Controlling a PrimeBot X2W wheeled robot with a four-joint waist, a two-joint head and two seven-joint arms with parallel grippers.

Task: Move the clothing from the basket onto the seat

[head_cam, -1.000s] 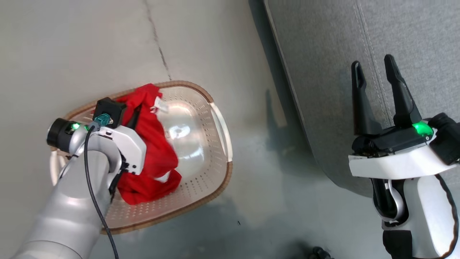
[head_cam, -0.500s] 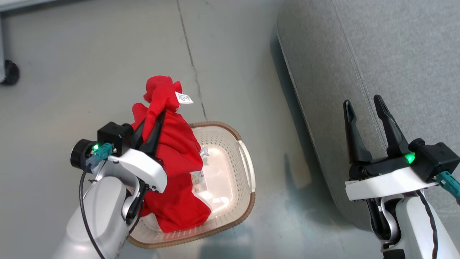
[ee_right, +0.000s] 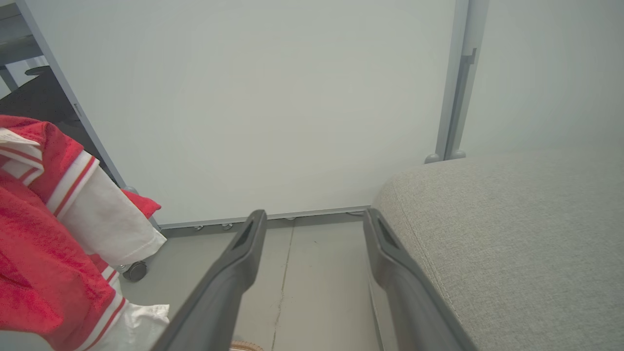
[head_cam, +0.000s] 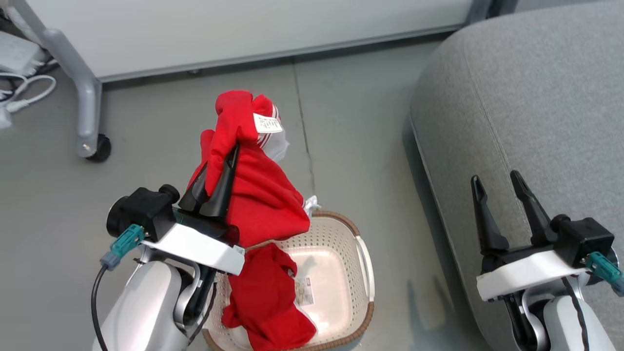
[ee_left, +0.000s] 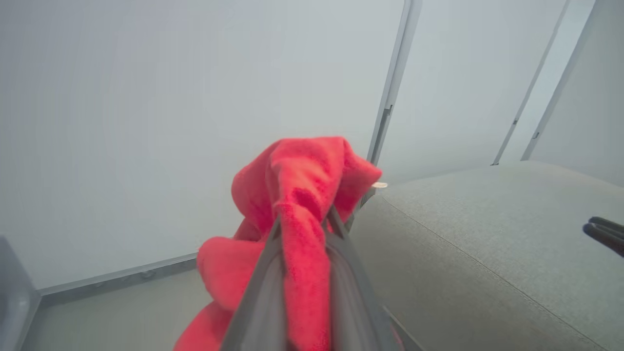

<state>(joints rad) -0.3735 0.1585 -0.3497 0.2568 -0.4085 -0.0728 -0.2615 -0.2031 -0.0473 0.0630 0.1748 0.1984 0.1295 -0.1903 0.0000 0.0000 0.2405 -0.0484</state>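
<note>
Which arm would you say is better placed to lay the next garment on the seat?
Left. The left gripper is shut on a red garment, lifted above the basket, and only needs to carry it across. The right gripper stands open and empty at the edge of the seat.

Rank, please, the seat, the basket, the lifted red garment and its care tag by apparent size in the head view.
1. seat
2. lifted red garment and basket: look alike; the garment is nearer the camera and covers part of the basket, so unranked.
3. care tag
</note>
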